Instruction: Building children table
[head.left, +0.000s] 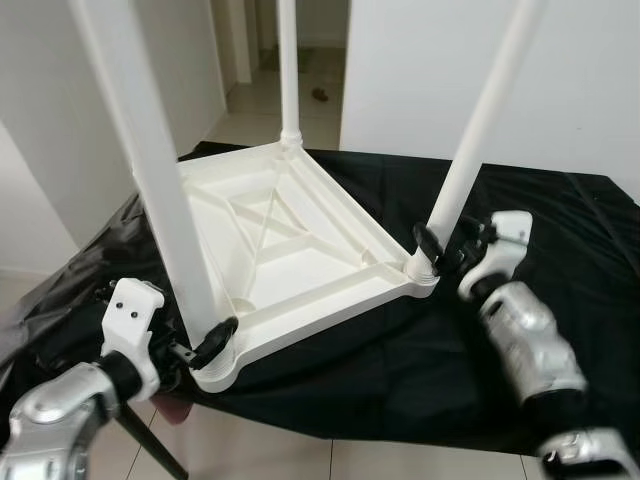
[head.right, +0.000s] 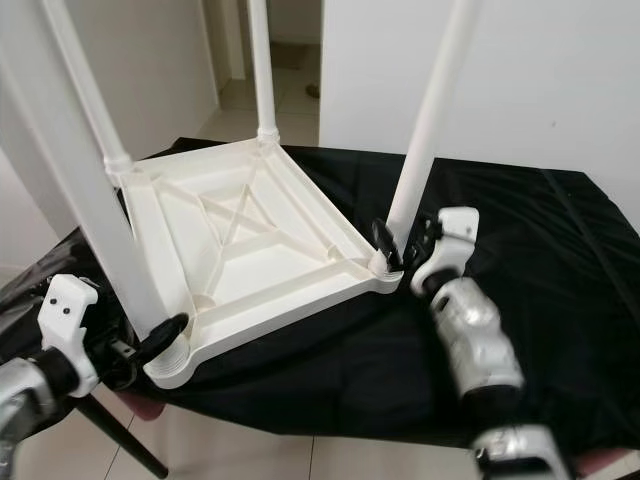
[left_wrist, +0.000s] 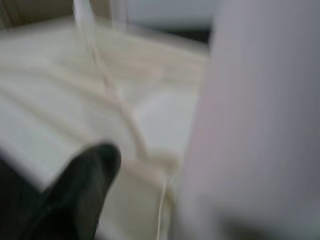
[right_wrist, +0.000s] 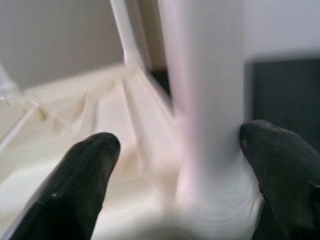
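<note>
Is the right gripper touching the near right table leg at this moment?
Touching. In the right wrist view one finger presses against the base of the leg; the other stands off, so the right gripper is open around it.

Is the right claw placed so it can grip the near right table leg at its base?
Probably yes. The right claw is at that leg's base, one finger on each side in the wrist view, open, with the leg between.

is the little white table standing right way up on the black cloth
No, the white table lies upside down on the black cloth, its ribbed underside facing up and its legs pointing upward.
</note>
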